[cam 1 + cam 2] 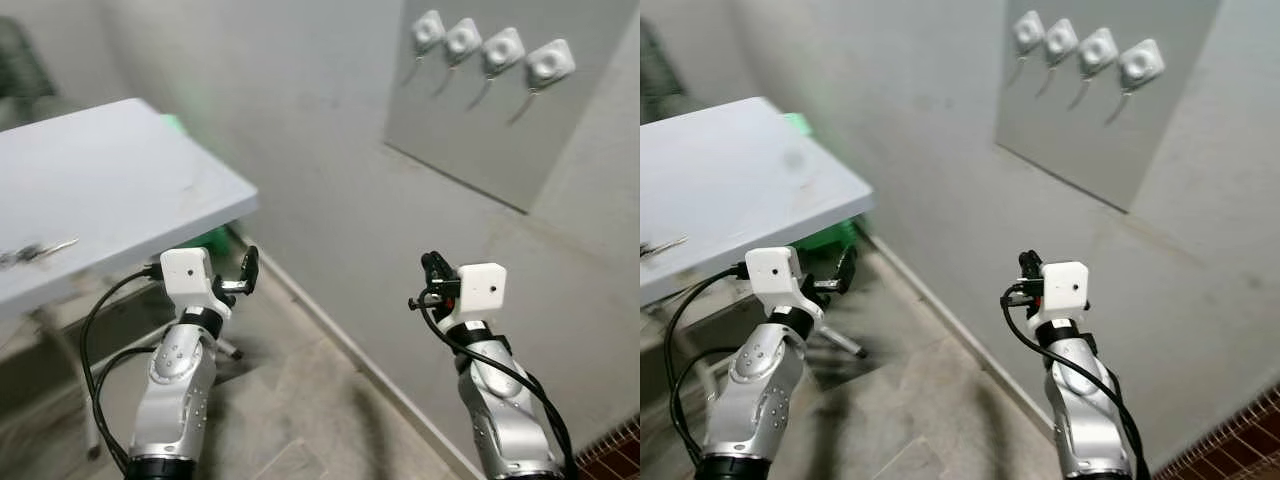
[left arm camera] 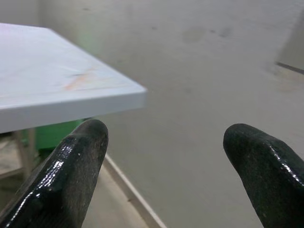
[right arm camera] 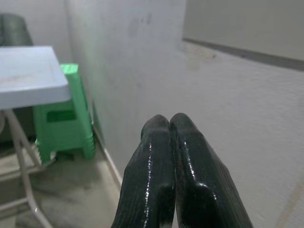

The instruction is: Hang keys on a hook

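A bunch of keys [image 1: 35,251] lies on the white table [image 1: 110,180] near its front edge. Several white hooks [image 1: 490,48] are fixed in a row on a grey panel [image 1: 500,130] high on the wall at the right. My left gripper [image 1: 247,272] is held up beside the table's near corner, open, with nothing between its fingers [image 2: 71,166]. My right gripper [image 1: 432,282] is raised in front of the wall under the panel, shut and holding nothing, its fingertips [image 3: 161,142] pressed together.
A green plastic stool [image 3: 64,114] stands between the table and the wall. The table's metal legs [image 3: 23,180] reach down to the tiled floor [image 1: 300,400]. A skirting line [image 1: 350,350] runs along the wall's base.
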Available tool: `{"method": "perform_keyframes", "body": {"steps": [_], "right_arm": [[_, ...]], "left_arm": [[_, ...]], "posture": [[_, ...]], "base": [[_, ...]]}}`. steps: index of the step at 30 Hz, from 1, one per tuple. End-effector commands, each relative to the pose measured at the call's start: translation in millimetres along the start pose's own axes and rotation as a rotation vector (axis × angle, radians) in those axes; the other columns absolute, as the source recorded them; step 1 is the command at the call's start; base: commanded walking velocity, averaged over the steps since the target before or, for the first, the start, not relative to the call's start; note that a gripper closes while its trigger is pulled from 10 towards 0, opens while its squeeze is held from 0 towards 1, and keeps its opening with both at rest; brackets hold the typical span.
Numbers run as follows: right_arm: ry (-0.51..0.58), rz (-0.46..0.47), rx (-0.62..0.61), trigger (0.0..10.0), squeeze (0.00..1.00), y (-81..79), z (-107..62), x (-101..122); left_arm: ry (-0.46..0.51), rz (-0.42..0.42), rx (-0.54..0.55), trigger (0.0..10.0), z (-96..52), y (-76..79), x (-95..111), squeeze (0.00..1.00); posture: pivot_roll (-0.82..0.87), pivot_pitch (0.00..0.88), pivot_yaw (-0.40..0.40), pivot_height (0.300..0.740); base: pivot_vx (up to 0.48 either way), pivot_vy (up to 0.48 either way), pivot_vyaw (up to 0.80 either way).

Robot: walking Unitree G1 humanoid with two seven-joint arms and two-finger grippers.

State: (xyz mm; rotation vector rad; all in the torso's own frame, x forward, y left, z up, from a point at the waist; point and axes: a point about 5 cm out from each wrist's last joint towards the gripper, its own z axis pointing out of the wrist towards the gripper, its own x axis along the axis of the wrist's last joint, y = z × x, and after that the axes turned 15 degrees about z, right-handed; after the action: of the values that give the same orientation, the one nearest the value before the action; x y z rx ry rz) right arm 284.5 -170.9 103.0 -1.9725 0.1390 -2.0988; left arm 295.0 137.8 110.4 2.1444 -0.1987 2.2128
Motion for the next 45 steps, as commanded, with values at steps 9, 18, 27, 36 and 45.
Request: {"method": "perform_keyframes", "body": {"steps": [9,18,27,36,45], "right_arm": [[0.021,0.025,0.036,10.0,1.00,-6.3,4.3,8.7],[0.015,0.013,0.052,10.0,1.00,-7.9,5.1,9.8],[0.012,0.010,0.055,10.0,1.00,-8.8,5.2,10.3],[0.035,0.038,0.057,10.0,0.37,-11.2,4.3,11.9],[0.031,0.013,0.057,10.0,0.00,-11.6,4.4,11.7]], "left_arm": [[0.002,0.016,0.036,10.0,1.4,-10.2,3.1,0.00],[0.003,0.004,0.046,10.0,2.5,-10.2,4.0,0.00],[0.004,-0.002,0.050,10.0,2.9,-10.0,4.5,0.00],[0.009,-0.008,0.038,10.0,4.5,-6.9,6.6,0.00],[-0.003,-0.027,0.033,10.0,4.9,-7.2,5.0,0.00]], "posture": [[0.01,0.000,-0.026,0.715],[0.01,0.000,-0.034,0.715],[0.01,0.000,-0.035,0.715],[0.01,0.000,-0.035,0.715],[0.01,0.000,-0.032,0.715]], "base": [[0.000,0.000,0.80],[0.000,0.000,0.80],[0.000,0.000,0.80],[0.000,0.000,0.62],[0.000,0.158,0.00]]}}
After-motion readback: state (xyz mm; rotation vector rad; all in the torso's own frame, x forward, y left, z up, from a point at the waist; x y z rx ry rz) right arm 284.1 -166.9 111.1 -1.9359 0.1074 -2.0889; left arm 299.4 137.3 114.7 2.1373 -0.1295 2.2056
